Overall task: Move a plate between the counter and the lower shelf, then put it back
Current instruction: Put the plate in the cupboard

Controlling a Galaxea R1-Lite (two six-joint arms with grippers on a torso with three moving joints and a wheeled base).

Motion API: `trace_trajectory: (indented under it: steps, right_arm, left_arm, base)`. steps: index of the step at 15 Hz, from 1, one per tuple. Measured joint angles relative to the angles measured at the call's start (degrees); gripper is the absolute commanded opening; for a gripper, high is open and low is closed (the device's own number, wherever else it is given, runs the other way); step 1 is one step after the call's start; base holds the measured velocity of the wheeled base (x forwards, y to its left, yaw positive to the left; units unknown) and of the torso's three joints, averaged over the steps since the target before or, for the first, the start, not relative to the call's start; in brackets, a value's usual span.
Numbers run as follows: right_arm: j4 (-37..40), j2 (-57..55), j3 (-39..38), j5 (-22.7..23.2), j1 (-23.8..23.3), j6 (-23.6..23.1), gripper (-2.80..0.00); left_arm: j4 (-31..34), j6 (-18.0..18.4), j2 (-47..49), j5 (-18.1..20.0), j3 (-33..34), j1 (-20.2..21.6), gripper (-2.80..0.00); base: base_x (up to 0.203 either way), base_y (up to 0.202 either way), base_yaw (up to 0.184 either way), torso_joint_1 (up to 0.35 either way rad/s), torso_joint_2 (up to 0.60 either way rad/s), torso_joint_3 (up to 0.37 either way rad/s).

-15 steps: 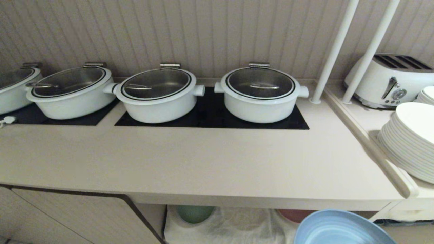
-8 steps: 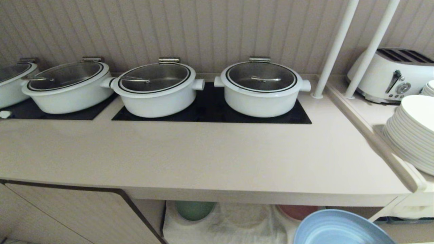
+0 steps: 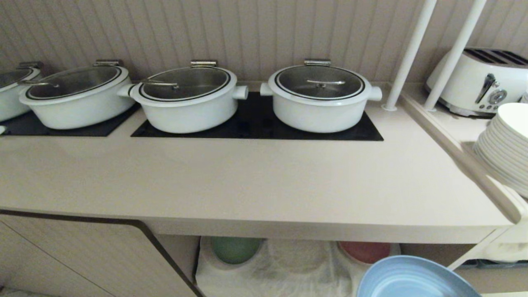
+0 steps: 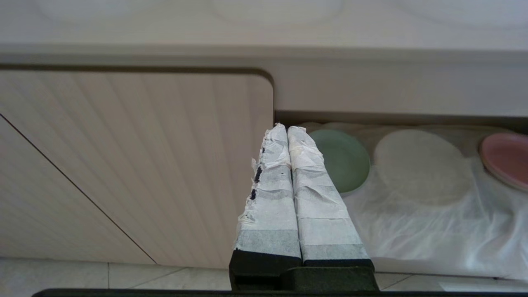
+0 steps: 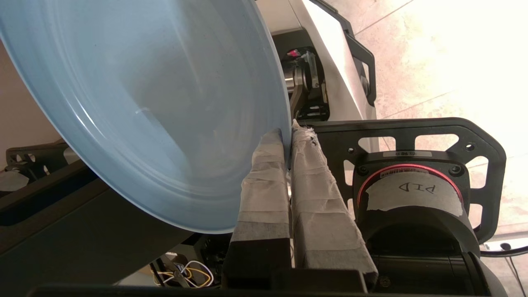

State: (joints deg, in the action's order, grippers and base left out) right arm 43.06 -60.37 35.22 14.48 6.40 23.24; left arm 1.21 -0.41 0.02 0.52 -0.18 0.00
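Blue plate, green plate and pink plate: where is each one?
blue plate [image 3: 412, 280], head view, inner surface.
green plate [image 4: 344, 159], left wrist view, its centre.
pink plate [image 4: 508, 156], left wrist view, visible face.

Light blue plate [image 3: 416, 278] cut by the head view's lower edge, green plate [image 3: 235, 249] and pink plate [image 3: 365, 251] half hidden under the counter [image 3: 247, 185], white plate stack [image 3: 505, 144] cropped at right.

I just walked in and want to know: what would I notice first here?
Probably the four big white pots with shiny lids in a row at the back of the counter. Next, the light blue plate pinched at its rim by the robot's right hand, in front of the lower shelf.
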Motion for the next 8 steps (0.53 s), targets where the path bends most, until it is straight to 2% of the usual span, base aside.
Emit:
trace_trajectory:
  steps: [4, 8]
  right_arm:
    - [0.1, 0.0, -0.2, 0.0, 0.0, 0.0, -2.8]
    - [0.1, 0.0, -0.1, 0.0, 0.0, 0.0, -2.8]
  left_arm:
    - [0.0, 0.0, 0.0, 0.0, 0.0, 0.0, -2.8]
    - [0.0, 0.0, 0.0, 0.0, 0.0, 0.0, -2.8]
  base:
    - [0.0, 0.0, 0.0, -0.175, 0.38, 0.201]
    - [0.0, 0.0, 0.0, -0.239, 0.52, 0.279]
